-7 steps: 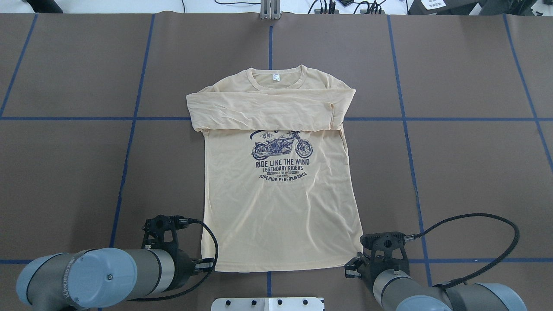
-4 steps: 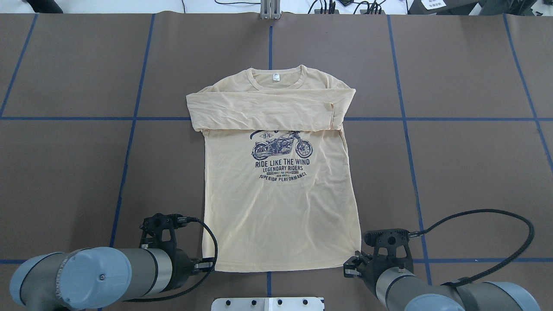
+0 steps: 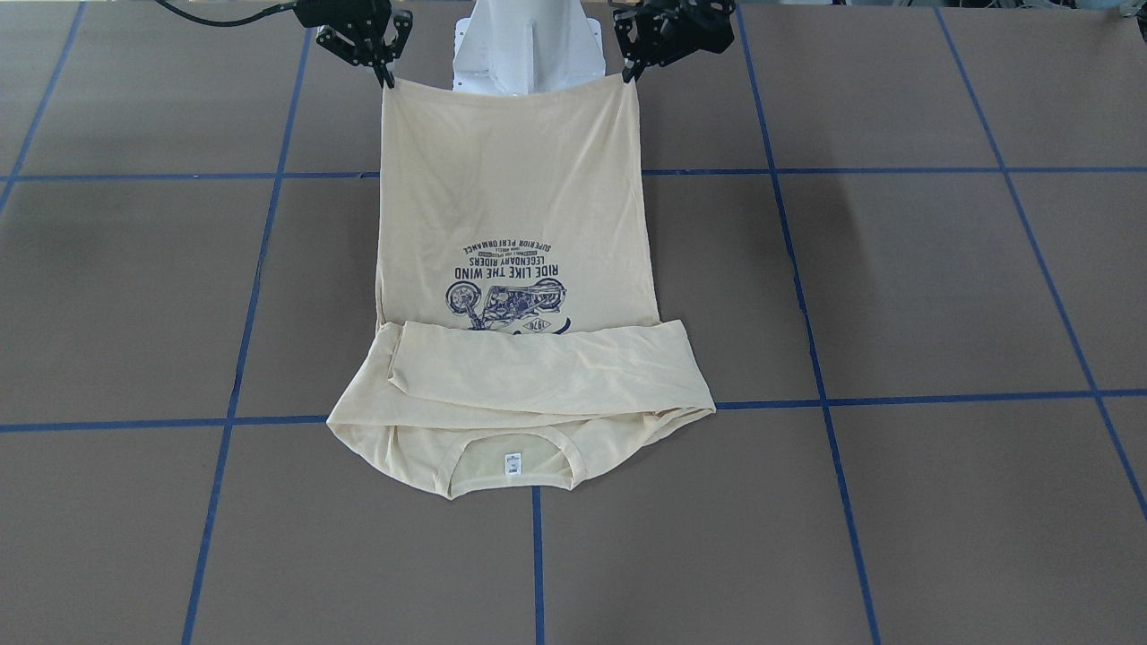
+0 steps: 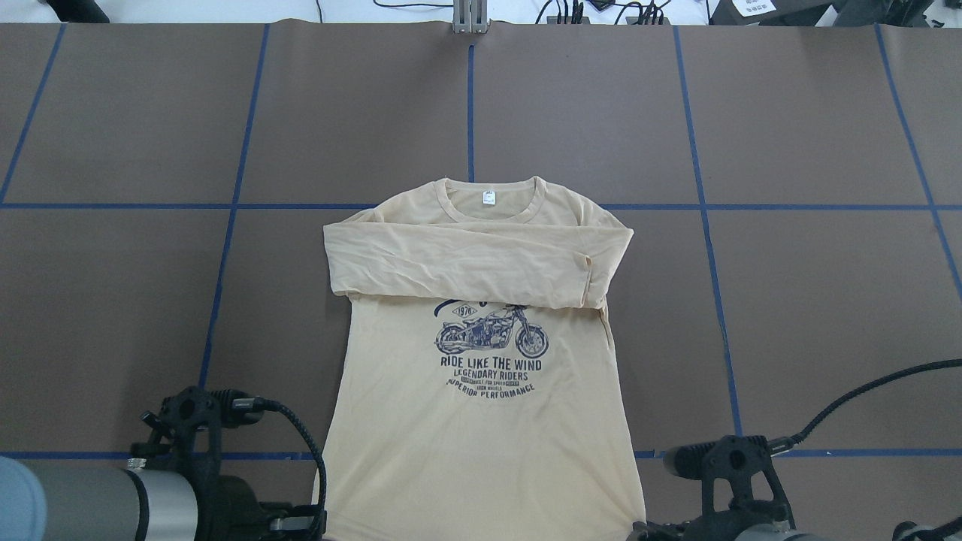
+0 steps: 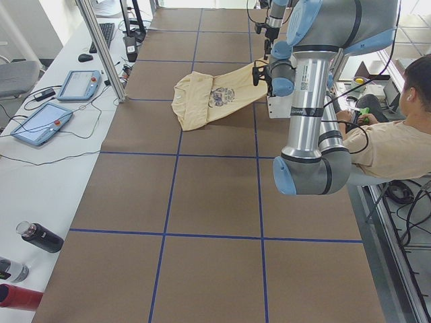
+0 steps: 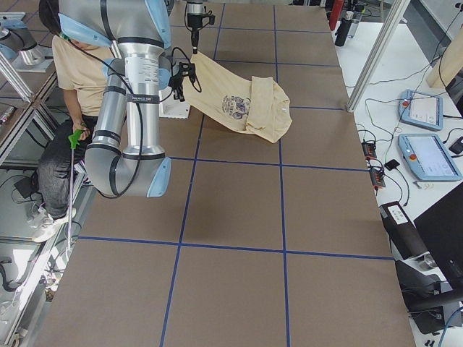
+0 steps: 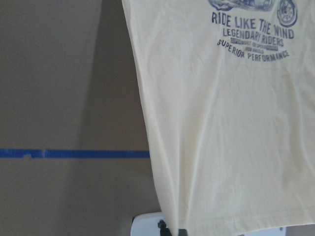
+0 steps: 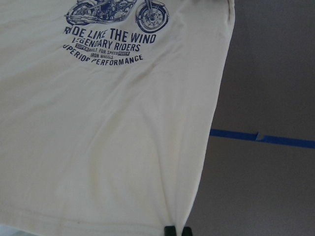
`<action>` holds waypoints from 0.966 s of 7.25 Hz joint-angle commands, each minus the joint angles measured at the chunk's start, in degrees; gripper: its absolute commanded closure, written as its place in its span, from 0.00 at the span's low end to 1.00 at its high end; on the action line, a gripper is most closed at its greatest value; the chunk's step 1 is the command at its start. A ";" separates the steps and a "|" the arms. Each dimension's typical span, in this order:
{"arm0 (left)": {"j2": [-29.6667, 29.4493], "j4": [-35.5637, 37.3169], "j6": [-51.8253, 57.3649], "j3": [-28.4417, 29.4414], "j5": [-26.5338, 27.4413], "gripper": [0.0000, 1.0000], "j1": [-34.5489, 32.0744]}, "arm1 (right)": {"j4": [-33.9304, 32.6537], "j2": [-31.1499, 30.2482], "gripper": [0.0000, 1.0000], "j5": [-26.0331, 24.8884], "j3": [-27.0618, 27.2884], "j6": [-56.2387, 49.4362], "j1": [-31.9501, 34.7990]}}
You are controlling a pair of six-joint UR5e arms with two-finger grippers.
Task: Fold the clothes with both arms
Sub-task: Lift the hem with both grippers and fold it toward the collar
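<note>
Front-facing: T-shirt (image 3: 511,206) hem corners aloft

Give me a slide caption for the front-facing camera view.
Black left gripper and black right gripper hold up hem corners of a cream long-sleeved T-shirt, sleeves folded across.

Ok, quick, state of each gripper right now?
Left gripper: closed on a hem corner of the T-shirt.
Right gripper: closed on the other hem corner.

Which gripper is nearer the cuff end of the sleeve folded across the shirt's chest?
Right. The cuff lies on the right arm's side of the T-shirt. The right gripper pinches the hem corner on that side, and the left gripper pinches the other corner of the same hem.
</note>
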 commanded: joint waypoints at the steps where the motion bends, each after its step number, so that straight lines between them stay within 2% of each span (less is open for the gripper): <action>1: -0.24 3.08 0.02 -2.16 0.16 1.00 -0.44 | -1.88 0.28 1.00 -0.13 1.46 0.00 1.64; 2: -0.94 3.52 0.11 0.29 0.33 1.00 -3.24 | -3.10 0.54 1.00 0.31 0.58 -0.61 6.02; 3: -3.56 3.43 0.72 3.88 0.51 1.00 -6.66 | -3.03 2.46 1.00 0.40 -3.25 -0.79 10.24; 5: -12.76 3.34 6.13 17.30 2.78 1.00 -13.69 | -2.68 15.42 1.00 0.49 -18.07 -6.01 19.73; 6: -13.86 3.34 7.04 19.45 3.41 1.00 -16.77 | -2.41 16.87 1.00 0.49 -20.49 -8.06 23.61; 7: -13.87 3.34 7.14 19.99 3.41 1.00 -19.67 | -2.32 17.06 1.00 0.66 -20.69 -8.95 27.12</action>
